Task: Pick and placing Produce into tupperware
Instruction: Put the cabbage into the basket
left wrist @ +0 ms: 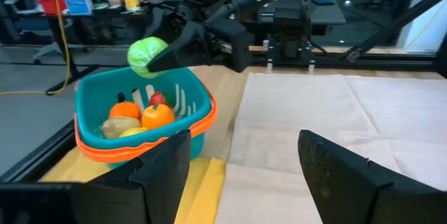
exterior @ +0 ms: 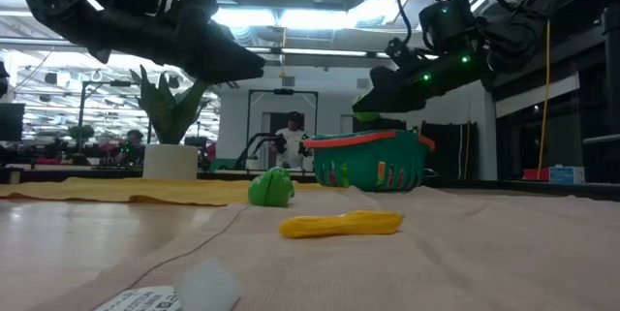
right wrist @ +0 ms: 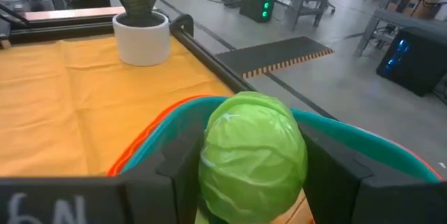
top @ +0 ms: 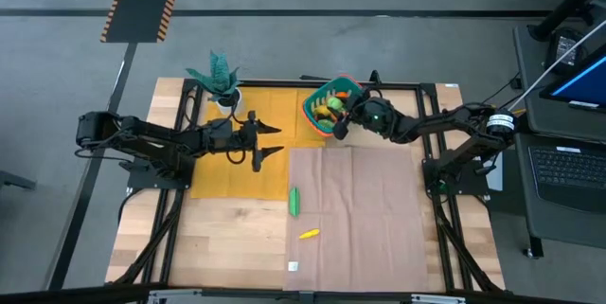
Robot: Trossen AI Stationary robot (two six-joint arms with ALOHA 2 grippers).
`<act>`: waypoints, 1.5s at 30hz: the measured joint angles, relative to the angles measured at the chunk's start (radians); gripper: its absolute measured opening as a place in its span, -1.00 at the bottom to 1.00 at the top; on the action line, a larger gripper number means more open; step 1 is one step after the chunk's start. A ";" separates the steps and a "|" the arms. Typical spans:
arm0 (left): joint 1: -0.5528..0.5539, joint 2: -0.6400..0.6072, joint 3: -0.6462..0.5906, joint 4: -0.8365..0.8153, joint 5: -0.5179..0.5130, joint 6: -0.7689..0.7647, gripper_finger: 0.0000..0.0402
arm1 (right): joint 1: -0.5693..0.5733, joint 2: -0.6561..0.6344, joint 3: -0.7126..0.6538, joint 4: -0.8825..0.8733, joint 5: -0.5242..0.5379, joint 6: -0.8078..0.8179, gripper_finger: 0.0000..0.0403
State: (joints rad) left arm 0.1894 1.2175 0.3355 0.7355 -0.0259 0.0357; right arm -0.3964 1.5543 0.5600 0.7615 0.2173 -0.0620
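Note:
The tupperware (top: 327, 105), teal with an orange-red rim, stands at the table's far middle. It holds orange, red and yellow produce (left wrist: 143, 116). My right gripper (top: 338, 124) is shut on a green toy cabbage (right wrist: 253, 155) just above the tupperware's rim (left wrist: 147, 147). A long green vegetable (top: 294, 201) and a yellow one (top: 309, 234) lie on the beige cloth nearer the front. My left gripper (top: 276, 140) hovers open to the left of the tupperware, above the yellow cloth, with nothing between its fingers. My right gripper pinches the cabbage's two opposite sides (right wrist: 209, 161) between its two fingers. The fingers (left wrist: 174, 55) come nearly level, slanting a little down, from the table's right. The cabbage (left wrist: 145, 56) is lifted clear, above the tupperware's opening near its rim.
A teal plant in a white pot (top: 223, 84) stands at the far left on the yellow cloth (top: 213, 176). A beige cloth (top: 360, 219) covers the right half. A small white tag (top: 293, 266) lies near the front edge. A person (exterior: 291, 139) shows far behind the table.

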 joint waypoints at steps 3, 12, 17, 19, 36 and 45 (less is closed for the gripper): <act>0.002 0.000 0.000 0.000 0.004 0.000 0.27 | 0.007 0.000 0.058 -0.096 -0.009 -0.007 -0.04; 0.002 0.000 0.000 -0.001 0.003 0.000 0.27 | 0.008 0.000 0.334 -0.618 -0.062 0.001 -0.04; 0.002 0.000 0.000 -0.001 0.003 0.000 0.27 | -0.007 0.000 0.460 -0.879 -0.110 0.005 -0.04; 0.002 0.000 0.000 -0.001 0.003 0.000 0.27 | -0.008 0.000 0.504 -0.964 -0.120 0.008 -0.04; 0.002 0.000 0.000 -0.002 0.002 0.000 0.27 | -0.039 0.000 0.714 -1.310 -0.194 0.028 -0.04; 0.002 0.000 0.000 -0.007 0.002 0.000 0.27 | -0.078 0.002 0.675 -1.272 -0.194 0.024 -0.04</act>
State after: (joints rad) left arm 0.1913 1.2179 0.3359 0.7290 -0.0235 0.0360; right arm -0.4743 1.5558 1.2351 -0.5104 0.0235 -0.0376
